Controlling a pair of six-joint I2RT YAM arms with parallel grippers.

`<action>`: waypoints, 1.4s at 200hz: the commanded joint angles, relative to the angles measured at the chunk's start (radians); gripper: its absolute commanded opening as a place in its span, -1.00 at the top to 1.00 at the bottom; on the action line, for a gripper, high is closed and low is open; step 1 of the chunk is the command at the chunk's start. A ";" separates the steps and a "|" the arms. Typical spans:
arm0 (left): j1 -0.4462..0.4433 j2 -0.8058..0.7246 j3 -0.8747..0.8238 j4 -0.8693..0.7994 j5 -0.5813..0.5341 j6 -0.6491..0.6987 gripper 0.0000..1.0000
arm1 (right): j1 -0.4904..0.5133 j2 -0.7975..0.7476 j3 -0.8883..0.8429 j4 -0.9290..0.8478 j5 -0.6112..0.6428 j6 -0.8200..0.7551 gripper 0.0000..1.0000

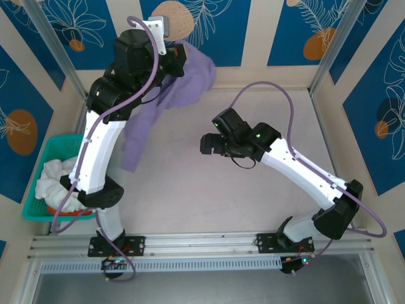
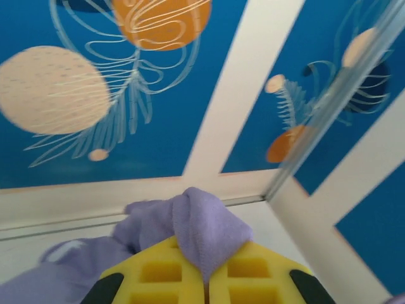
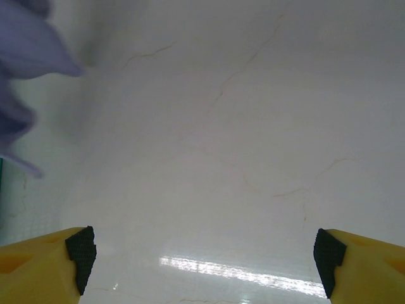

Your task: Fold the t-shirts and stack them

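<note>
Left wrist: left end effector (image 2: 207, 272) is seen pressed together, pinching a fold of the lavender t-shirt (image 2: 202, 228). Fabric is bunched over the yellow fingers (image 2: 158, 275).

Top external: the shirt is carried clear of the bench (image 1: 253, 202) left of centre. Its long axis is run diagonally from the pinch at the far side down toward near-left, and the free end is pointed near-left.

Right end effector (image 3: 202, 253) is spread wide, nothing between, over bare bench near centre.

Count: one lavender t-shirt. White t-shirts (image 1: 54, 180) are bunched in one teal basket (image 1: 35, 212) at left; their number cannot be told.
</note>
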 commanded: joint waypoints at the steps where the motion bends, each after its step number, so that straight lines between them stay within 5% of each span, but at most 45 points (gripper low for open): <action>1: 0.016 0.097 -0.006 -0.062 0.079 -0.078 -0.19 | -0.043 -0.075 -0.018 -0.068 0.079 0.083 -0.83; 12: 0.031 0.146 0.008 -0.147 0.114 -0.082 -0.95 | -0.068 -0.104 -0.046 -0.078 0.081 0.109 -0.83; 20: 0.039 0.168 0.012 -0.224 0.073 -0.080 -1.00 | -0.090 -0.126 -0.071 -0.080 0.077 0.122 -0.83; 59: 0.107 0.103 -0.294 -0.360 -0.115 -0.058 -1.00 | -0.231 -0.189 -0.180 -0.081 0.025 0.169 -0.85; 108: 0.218 -0.075 -0.954 -0.046 0.235 -0.237 -0.94 | -0.466 -0.160 -0.316 0.013 -0.153 0.198 -0.82; 169: 0.282 0.157 -1.017 0.046 0.428 -0.395 -0.71 | -0.552 0.186 -0.179 0.068 -0.335 0.109 -0.42; 209: 0.284 0.272 -0.974 0.044 0.416 -0.407 -0.58 | -0.492 0.505 0.077 0.047 -0.355 0.085 -0.43; 258: 0.284 0.268 -1.045 0.059 0.368 -0.402 -0.58 | -0.440 0.688 0.274 0.089 -0.294 0.110 -0.52; 280: 0.284 0.263 -1.118 0.112 0.350 -0.399 -0.24 | -0.431 0.762 0.351 0.064 -0.295 0.114 -0.37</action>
